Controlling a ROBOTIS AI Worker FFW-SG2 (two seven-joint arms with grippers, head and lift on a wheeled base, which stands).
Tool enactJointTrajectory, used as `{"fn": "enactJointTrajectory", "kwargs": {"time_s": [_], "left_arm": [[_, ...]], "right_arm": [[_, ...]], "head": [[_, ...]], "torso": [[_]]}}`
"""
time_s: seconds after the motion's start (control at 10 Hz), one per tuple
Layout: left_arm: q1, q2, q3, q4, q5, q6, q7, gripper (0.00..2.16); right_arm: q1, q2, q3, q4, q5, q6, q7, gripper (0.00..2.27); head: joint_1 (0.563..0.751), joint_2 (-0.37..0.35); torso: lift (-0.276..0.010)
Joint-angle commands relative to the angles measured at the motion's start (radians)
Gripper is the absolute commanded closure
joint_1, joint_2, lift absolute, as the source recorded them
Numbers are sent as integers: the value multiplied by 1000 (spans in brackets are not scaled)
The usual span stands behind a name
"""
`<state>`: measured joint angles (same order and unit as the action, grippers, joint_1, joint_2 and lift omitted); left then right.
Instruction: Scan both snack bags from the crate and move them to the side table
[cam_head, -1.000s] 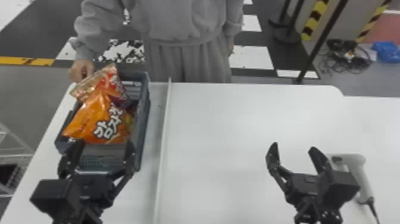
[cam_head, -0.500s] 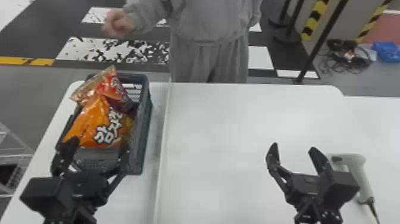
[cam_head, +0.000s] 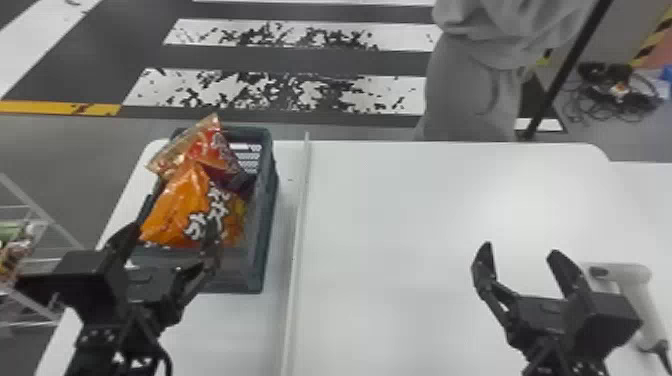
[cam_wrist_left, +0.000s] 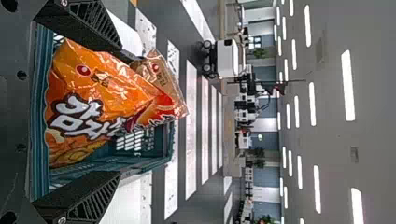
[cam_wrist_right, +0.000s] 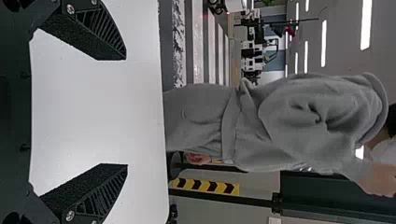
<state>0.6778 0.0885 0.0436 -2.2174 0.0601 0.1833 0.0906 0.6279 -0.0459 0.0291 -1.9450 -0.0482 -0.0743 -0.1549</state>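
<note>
Head view, bags: orange plastic snack bag (cam_head: 172, 212) and red-and-gold one (cam_head: 212, 150), in blue-grey plastic crate (cam_head: 267, 220) on white table (cam_head: 425, 210)
Left gripper (cam_head: 185, 207): jaws wide, at the crate
Right gripper (cam_head: 520, 249): jaws wide
Left wrist view, jaws: wide, facing bags
Right wrist view, jaws: wide

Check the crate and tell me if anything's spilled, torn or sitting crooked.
The red snack bag sits askew at the far end of the crate, its pale end jutting above the rim, and the orange snack bag slants up in front of it. I see no spill or tear.
</note>
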Motion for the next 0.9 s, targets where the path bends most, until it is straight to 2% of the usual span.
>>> {"fn": "enactJointTrajectory", "kwargs": {"time_s": [0.0, 0.3, 0.6, 0.8], "left_arm": [[-35, -3, 18, -38, 6, 160, 0, 49], [-90, -7, 44, -74, 12, 325, -2, 49], [-127, -9, 94, -100, 41, 414, -3, 49], [-184, -9, 124, -93, 53, 485, -15, 49]], "right_arm": [[-1, 0, 0, 0, -1, 0, 0, 107], [1, -2, -1, 1, -1, 3, 0, 107], [3, -2, -1, 0, 1, 3, 0, 107], [4, -2, 0, 0, 1, 3, 2, 107]], "head": [[695, 27], [695, 48], [695, 69], [695, 93]], "torso": [[-75], [-75], [-75], [-75]]}}
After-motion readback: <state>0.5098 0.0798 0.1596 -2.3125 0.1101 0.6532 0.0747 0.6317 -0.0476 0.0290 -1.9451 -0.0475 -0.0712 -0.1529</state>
